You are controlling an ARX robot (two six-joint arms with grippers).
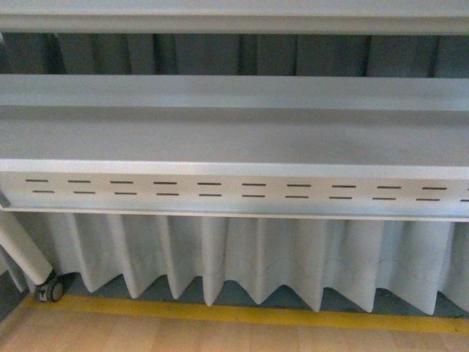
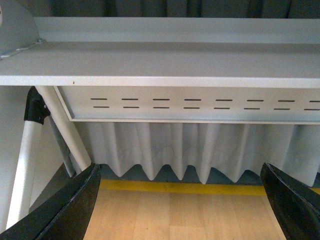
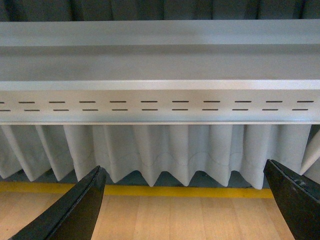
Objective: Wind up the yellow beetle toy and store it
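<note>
The yellow beetle toy is out of view in every frame. My left gripper [image 2: 180, 210] is open, its two black fingers [image 2: 70, 210] spread wide with wooden floor showing between them. My right gripper [image 3: 182, 210] is open too, with black fingers [image 3: 75, 212] at both lower corners of its view and nothing held. Neither arm shows in the front view.
A grey metal table frame [image 1: 234, 194] with slotted rail spans all views, a pleated grey curtain [image 1: 242, 257] hanging below it. A yellow floor line [image 1: 242, 314] borders the wooden floor [image 1: 220, 337]. A white leg with a caster [image 1: 50, 291] stands at the left.
</note>
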